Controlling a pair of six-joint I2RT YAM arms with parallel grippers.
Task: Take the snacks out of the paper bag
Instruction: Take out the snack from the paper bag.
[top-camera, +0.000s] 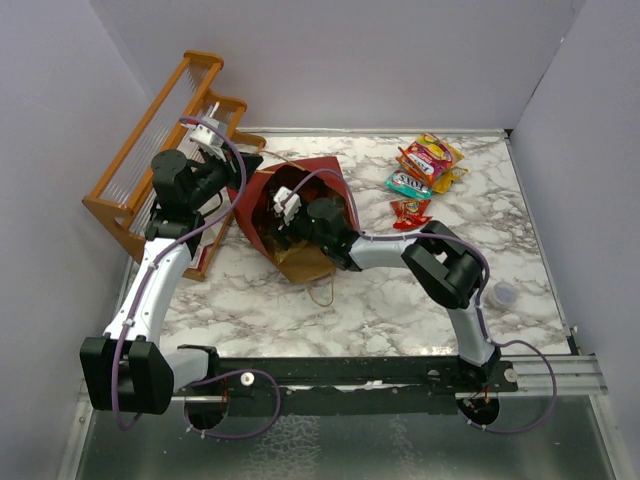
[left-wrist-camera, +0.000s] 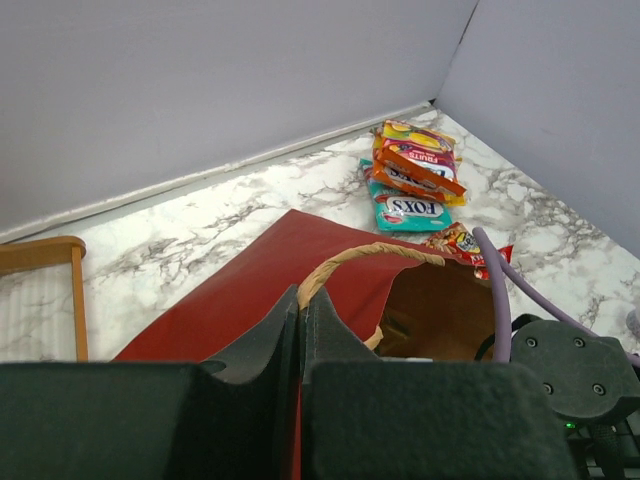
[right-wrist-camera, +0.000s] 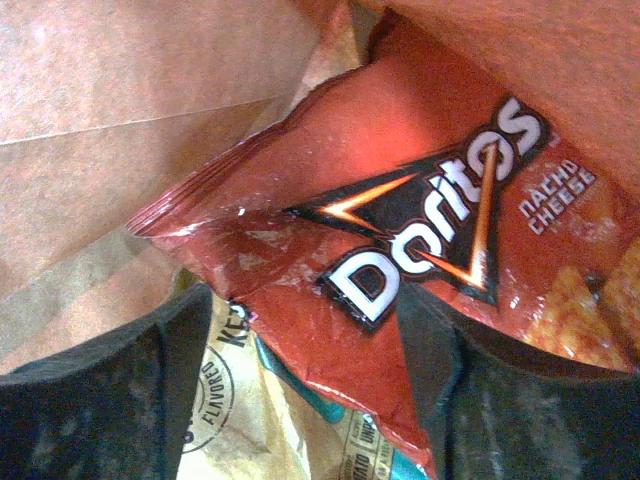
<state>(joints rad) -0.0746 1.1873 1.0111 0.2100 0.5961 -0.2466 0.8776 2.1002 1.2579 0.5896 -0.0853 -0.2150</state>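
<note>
The red paper bag (top-camera: 315, 175) lies tilted on the marble table, its brown inside (left-wrist-camera: 440, 305) showing. My left gripper (top-camera: 247, 166) is shut on its looped handle (left-wrist-camera: 370, 255), which comes out from between the fingertips of the gripper (left-wrist-camera: 300, 305). My right gripper (top-camera: 290, 212) is reached inside the bag. It (right-wrist-camera: 310, 310) is open, with a corner of the red Doritos bag (right-wrist-camera: 400, 230) between its fingers and a tan-gold bag (right-wrist-camera: 260, 420) beneath. A teal packet (top-camera: 408, 184), red-yellow packets (top-camera: 432, 158) and a small red packet (top-camera: 410, 210) lie on the table at the back right.
The orange slatted rack (top-camera: 160, 150) stands at the back left beside my left arm. A small pale round object (top-camera: 505, 292) lies near the right arm. White walls close the table at the back and both sides.
</note>
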